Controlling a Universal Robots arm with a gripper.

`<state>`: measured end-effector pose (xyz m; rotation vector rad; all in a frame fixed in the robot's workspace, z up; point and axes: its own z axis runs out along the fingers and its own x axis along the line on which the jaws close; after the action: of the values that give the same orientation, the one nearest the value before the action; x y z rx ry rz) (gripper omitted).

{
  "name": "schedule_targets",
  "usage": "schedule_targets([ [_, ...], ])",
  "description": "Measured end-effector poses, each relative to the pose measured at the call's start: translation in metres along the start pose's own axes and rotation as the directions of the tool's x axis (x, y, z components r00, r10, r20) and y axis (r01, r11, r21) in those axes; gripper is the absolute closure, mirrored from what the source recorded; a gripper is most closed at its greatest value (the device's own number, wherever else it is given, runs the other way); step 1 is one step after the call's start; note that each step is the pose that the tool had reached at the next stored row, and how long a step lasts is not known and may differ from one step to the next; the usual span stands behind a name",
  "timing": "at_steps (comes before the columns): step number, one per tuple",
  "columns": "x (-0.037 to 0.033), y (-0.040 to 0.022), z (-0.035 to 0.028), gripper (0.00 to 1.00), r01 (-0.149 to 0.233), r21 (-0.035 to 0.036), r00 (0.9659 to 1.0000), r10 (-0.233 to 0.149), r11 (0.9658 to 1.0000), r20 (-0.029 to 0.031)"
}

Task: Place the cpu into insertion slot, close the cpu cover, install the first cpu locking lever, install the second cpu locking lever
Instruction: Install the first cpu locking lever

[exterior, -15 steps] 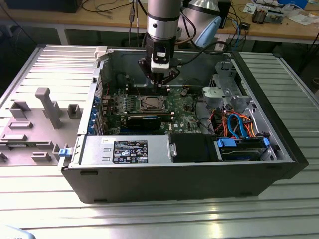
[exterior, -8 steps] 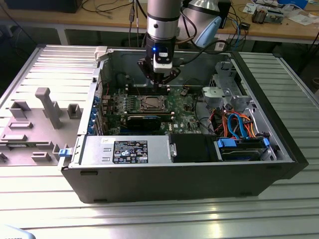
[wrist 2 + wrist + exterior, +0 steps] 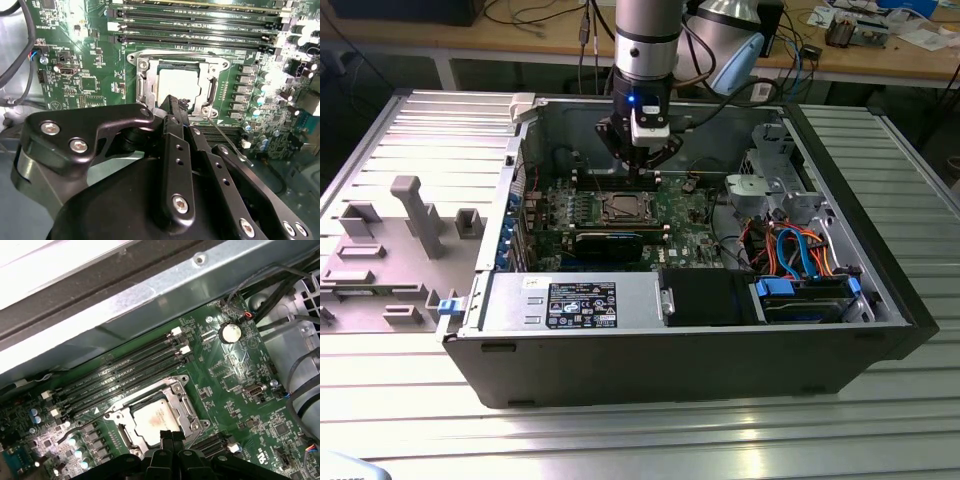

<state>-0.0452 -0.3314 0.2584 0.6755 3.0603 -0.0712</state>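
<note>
The cpu point(image 3: 177, 80) lies flat in the insertion slot point(image 3: 136, 57) on the green motherboard, its silver-grey top showing. The cpu cover point(image 3: 145, 85) is down around it as a silver frame. In the first wrist view the cpu point(image 3: 152, 420) shows inside the cover point(image 3: 177, 395). My gripper point(image 3: 172, 102) hangs just over the socket's edge, fingers together with nothing visible between them. A thin metal lever point(image 3: 225, 137) slants away from the socket corner beside the fingers. In the exterior view the gripper point(image 3: 642, 170) stands above the cpu point(image 3: 623, 208) inside the open case.
Long black memory slots point(image 3: 200, 22) run along one side of the socket. The case wall point(image 3: 150, 290) rises close behind them. A black shroud point(image 3: 705, 295), a drive bay with orange and blue cables point(image 3: 800, 250) and a grey fixture plate point(image 3: 400, 230) lie around.
</note>
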Motion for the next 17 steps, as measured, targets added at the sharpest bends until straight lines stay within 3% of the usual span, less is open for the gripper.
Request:
schedule_targets([
  [10, 0.0000, 0.0000, 0.0000, 0.89, 0.098, -0.0015, 0.9952, -0.098, 0.9952, 0.0043],
  [15, 0.0000, 0.0000, 0.0000, 0.89, 0.144, -0.0020, 0.9896, -0.144, 0.9896, 0.0064],
  [17, 0.0000, 0.0000, 0.0000, 0.89, 0.169, -0.0022, 0.9856, -0.169, 0.9856, 0.0075],
])
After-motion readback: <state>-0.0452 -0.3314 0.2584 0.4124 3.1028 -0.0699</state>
